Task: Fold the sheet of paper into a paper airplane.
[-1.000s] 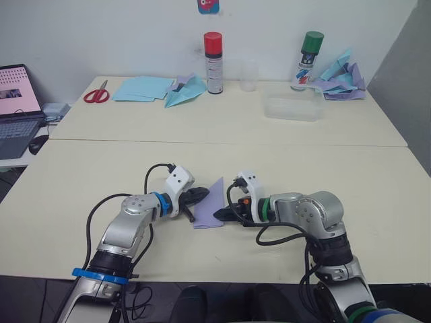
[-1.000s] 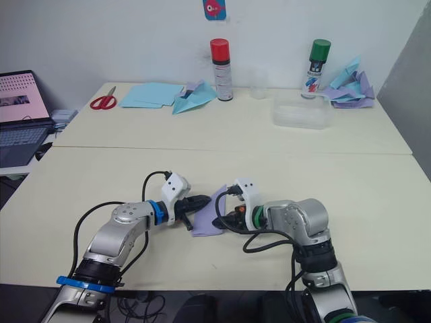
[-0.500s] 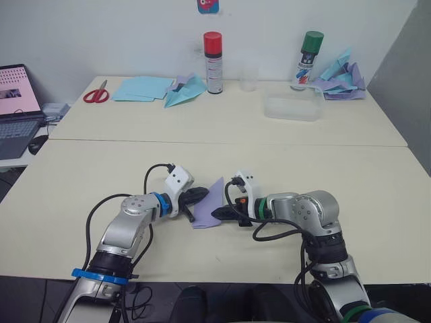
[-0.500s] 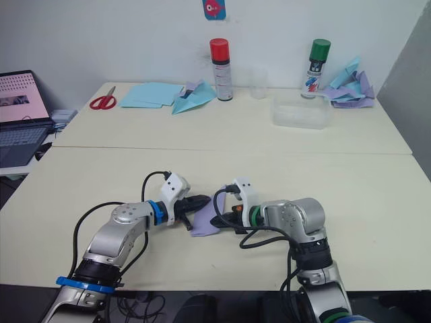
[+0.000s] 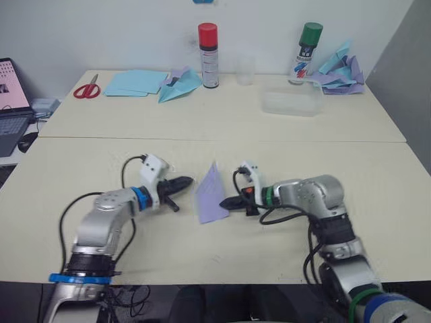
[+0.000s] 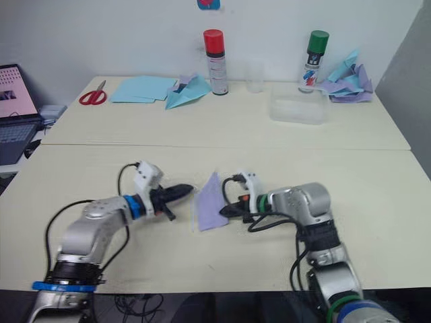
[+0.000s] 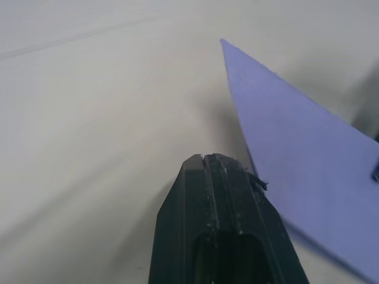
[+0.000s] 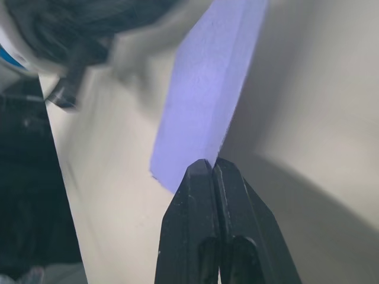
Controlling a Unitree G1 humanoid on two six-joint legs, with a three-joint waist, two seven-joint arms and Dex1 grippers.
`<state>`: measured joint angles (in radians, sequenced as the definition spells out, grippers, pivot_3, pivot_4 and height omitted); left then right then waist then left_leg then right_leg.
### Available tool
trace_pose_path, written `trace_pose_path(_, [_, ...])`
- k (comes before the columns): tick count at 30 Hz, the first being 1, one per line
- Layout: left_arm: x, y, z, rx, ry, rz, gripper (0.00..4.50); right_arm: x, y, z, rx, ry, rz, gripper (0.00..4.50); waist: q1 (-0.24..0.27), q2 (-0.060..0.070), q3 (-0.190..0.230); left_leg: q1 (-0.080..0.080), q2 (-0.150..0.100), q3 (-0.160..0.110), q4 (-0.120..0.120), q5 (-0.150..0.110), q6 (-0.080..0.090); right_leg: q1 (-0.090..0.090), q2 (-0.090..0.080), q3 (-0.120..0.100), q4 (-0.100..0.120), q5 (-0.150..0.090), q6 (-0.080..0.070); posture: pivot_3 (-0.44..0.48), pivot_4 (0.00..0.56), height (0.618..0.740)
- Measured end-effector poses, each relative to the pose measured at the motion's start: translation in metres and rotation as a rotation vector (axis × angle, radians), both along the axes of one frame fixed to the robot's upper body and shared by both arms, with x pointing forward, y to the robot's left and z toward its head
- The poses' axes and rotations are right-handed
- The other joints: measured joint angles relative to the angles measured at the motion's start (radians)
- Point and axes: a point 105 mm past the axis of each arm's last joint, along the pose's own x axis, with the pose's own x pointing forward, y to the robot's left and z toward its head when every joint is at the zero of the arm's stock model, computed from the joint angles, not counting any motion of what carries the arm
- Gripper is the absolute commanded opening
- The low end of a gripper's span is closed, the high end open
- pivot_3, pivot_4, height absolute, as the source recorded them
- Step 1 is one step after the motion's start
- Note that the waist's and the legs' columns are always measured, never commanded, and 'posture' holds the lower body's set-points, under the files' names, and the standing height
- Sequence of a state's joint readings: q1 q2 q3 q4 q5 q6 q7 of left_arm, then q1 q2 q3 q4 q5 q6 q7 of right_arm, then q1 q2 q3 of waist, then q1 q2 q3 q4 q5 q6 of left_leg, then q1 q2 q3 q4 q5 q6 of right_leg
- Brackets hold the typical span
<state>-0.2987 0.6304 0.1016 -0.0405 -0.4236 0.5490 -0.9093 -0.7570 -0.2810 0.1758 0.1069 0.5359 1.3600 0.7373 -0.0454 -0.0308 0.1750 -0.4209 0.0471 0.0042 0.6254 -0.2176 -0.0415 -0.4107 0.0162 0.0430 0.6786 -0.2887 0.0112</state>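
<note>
While my right tool [image 5: 225,202] pinches the lower right edge of the paper [image 5: 210,195], its two black fingers are pressed together on that edge, as my right wrist view shows [image 8: 212,168]. My left tool [image 5: 183,182] sits just off the paper's left side, at about nine o'clock from it, fingers closed on nothing and not touching the sheet.

The paper is already folded into a narrow lavender wedge with its point aimed at twelve o'clock, away from me. It stands partly tilted up off the worktop [image 5: 303,168], held by the right tool, near the front middle of the surface.

I judge this paper to be very light and limp: it will flop, slide on the smooth worktop and crumple if squeezed mid-panel. The creased edges are the stiffest parts, so I would take hold along a fold line or a corner, not the open face. I would expect a one-sided pinch to let the wedge swing, so the left tool should support the opposite edge before any pressing.

Farther out, at about eleven o'clock, lie scissors [image 5: 84,89], light blue sheets [image 5: 131,82] and a teal paper plane [image 5: 176,84]. At twelve stands a red-capped spray can [image 5: 208,46], at one a green-capped can [image 5: 307,54], a clear tray [image 5: 291,102] and a heap of folded papers [image 5: 340,68].
</note>
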Motion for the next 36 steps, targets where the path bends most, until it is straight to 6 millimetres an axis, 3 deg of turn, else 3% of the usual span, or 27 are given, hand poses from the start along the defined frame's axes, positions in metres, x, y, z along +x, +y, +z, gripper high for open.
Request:
trace_pose_path(5, [-0.024,0.013,0.006,-0.030,0.090,-0.086,2.25,-0.006,-0.012,0.017,-0.023,-0.059,0.330,0.00,-0.008,0.000,0.005,-0.001,0.000,0.000,0.000,-0.002,0.002,-0.001,-0.001,-0.001,-0.001,-0.003,0.002,0.000,0.150,0.740])
trace_pose_path(9, [-0.039,0.007,0.011,-0.020,0.090,-0.144,3.47,-0.014,-0.021,0.014,-0.099,-0.057,0.638,0.00,-0.009,0.000,0.007,-0.003,0.000,-0.001,0.001,-0.002,0.002,-0.003,-0.002,-0.002,0.000,-0.002,0.002,0.000,0.150,0.740])
trace_pose_path(12, [-0.044,0.007,0.008,0.005,0.096,-0.148,4.42,-0.011,-0.028,0.009,-0.185,-0.071,0.729,0.00,-0.009,0.000,0.008,-0.004,0.000,-0.001,0.002,-0.002,0.002,-0.003,-0.004,-0.001,0.001,-0.002,0.001,0.000,0.150,0.740])
trace_pose_path(16, [-0.041,0.009,0.009,0.052,0.054,-0.125,4.47,-0.004,-0.023,-0.003,-0.246,-0.158,0.844,0.00,-0.008,0.000,0.008,-0.003,0.001,-0.002,0.003,-0.002,0.002,-0.003,-0.003,-0.002,0.002,-0.002,0.001,0.000,0.150,0.740])
trace_pose_path(20, [-0.040,0.009,0.010,0.089,0.028,-0.134,4.50,0.009,-0.007,-0.011,-0.231,-0.263,0.865,1.26,-0.008,0.001,0.008,-0.004,0.001,-0.002,0.003,-0.001,0.002,-0.003,-0.003,-0.002,0.003,0.001,-0.004,0.000,0.150,0.740])
trace_pose_path(26, [-0.037,0.011,0.009,0.147,-0.013,-0.165,4.50,0.042,-0.012,0.012,-0.247,-0.544,0.749,3.38,0.007,0.001,0.009,-0.004,0.000,-0.001,0.004,-0.001,0.001,-0.003,-0.004,-0.002,0.003,0.001,-0.004,0.000,0.150,0.740])
trace_pose_path(28, [-0.036,0.008,0.010,0.168,-0.038,-0.199,4.50,0.049,-0.015,0.026,-0.223,-0.628,0.692,3.38,0.013,0.001,0.009,-0.004,0.000,-0.001,0.004,-0.001,0.001,-0.003,-0.004,-0.002,0.003,0.002,-0.005,0.000,0.150,0.740])
trace_pose_path(31, [-0.034,-0.003,0.010,0.230,-0.108,-0.306,4.50,0.039,-0.034,0.051,-0.117,-0.761,0.591,3.38,0.031,0.001,0.009,-0.005,0.000,-0.002,0.004,-0.001,0.001,-0.003,-0.005,-0.004,0.002,0.002,-0.005,0.000,0.150,0.740])
trace_pose_path(36, [-0.029,-0.021,0.001,0.333,-0.215,-0.458,4.50,-0.002,-0.055,0.044,-0.018,-0.772,0.476,3.38,0.042,0.001,0.009,-0.006,0.000,0.000,0.005,-0.001,0.001,-0.003,-0.004,-0.003,0.002,0.002,-0.005,0.000,0.150,0.740])
